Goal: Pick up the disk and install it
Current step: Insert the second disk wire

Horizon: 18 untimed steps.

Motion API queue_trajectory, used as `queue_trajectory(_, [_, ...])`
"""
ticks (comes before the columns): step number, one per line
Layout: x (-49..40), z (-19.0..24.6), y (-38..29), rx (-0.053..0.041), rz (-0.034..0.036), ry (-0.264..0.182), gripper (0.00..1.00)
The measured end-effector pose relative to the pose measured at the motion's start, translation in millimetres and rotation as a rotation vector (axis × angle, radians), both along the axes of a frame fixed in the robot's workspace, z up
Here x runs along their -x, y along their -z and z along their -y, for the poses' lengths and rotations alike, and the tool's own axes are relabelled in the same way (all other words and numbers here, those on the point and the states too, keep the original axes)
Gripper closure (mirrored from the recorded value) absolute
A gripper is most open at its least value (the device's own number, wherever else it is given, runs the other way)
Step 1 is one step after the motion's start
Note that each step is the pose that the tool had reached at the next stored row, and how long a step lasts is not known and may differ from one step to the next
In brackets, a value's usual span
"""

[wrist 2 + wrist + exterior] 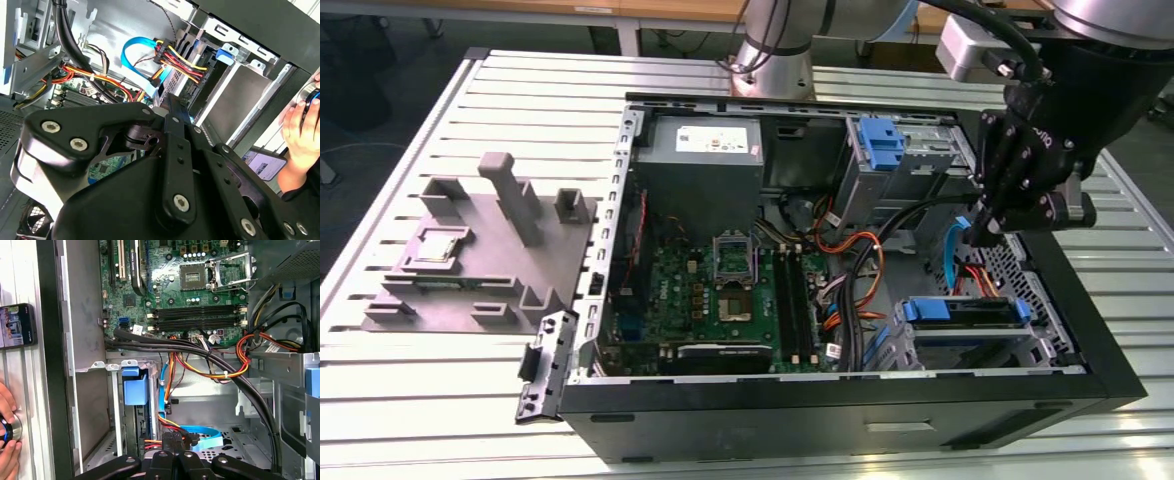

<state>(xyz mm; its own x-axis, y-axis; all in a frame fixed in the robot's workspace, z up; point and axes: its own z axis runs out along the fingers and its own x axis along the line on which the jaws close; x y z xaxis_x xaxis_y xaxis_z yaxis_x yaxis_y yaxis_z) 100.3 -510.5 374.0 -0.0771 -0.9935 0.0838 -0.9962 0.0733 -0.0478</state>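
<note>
The disk (pixel 958 313), dark with a blue bracket across its end, sits in the lower drive bay at the exterior view's right front corner of the open computer case (pixel 854 400). In the first wrist view its blue bracket (pixel 135 388) shows in the metal bay, beside orange and blue cables. My gripper (pixel 985 234) hangs just behind that bay, above a blue data cable (pixel 950 250), apart from the disk. Its black fingers (pixel 175 446) stand shut together with nothing between them; the second wrist view shows the gripper (pixel 175 112) over the cable bundle.
The motherboard (pixel 727 290) lies on the case floor, with a grey power-supply box (pixel 700 160) behind it. A blue latch (pixel 881 142) sits on the upper bay. A grey fixture block (pixel 480 250) stands outside the case. A person's hand (pixel 7 427) and a phone (pixel 17 325) are beside the case.
</note>
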Motion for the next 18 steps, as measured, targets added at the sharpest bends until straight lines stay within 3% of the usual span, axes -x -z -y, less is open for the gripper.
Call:
queue_trajectory(4, [0.0,-1.6,0.0,-0.0001,0.0,0.0,0.9])
queue_trajectory(10, [0.0,-12.3,0.0,0.0,0.0,0.0,0.9])
queue_trajectory(18, [0.0,-13.3,-2.9,-0.0001,0.0,0.0,0.9])
